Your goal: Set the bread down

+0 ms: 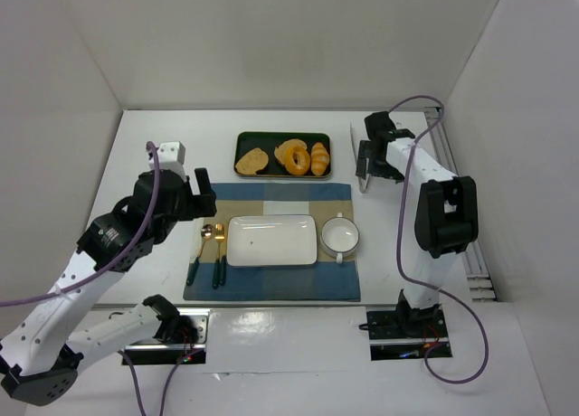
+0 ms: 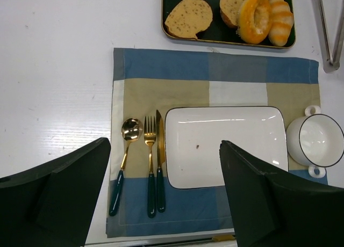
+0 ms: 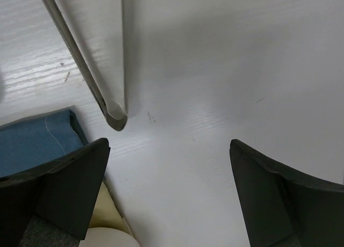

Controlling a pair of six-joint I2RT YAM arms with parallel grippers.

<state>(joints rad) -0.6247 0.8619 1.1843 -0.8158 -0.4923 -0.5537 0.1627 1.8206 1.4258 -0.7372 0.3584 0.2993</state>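
Okay, not started yet: the round golden-orange ring bread with the centre hole [image 1: 294, 156] [image 2: 254, 19] is sitting in the dark rectangular tray [image 1: 246, 137] [image 2: 167, 34] at the far side of the bench [image 1: 163, 154], leaning on a flat tan toast slice [image 2: 188, 16] and touching the small ridged croissant-like roll [image 1: 319, 157] [image 2: 280, 20] on its right. The white rectangular plate [image 1: 271, 241] [image 2: 226, 145] on the blue-and-tan checked placemat [image 1: 271, 199] [image 2: 161, 70] is carrying no food, and I am judging it the likely target. Grasp, lift, carry and release are all remaining.

The left pincer [image 1: 201, 194] [image 2: 164, 204] is hovering over the far left corner of the placemat, fingers spread wide and holding nothing; the bread is lying ahead and to its right, past the plate. The right pincer [image 1: 369, 158] [image 3: 169, 198] is also gaping open and empty, hanging over bare bench to the right of the tray, so the bread is lying to its left, near but apart. A pair of slim metal tongs [image 2: 329, 67] [image 3: 127, 43] is resting on the bench just ahead of the right pincer, untouched. A white two-handled bowl [image 1: 340, 236] [image 2: 321, 140] is standing right of the plate.
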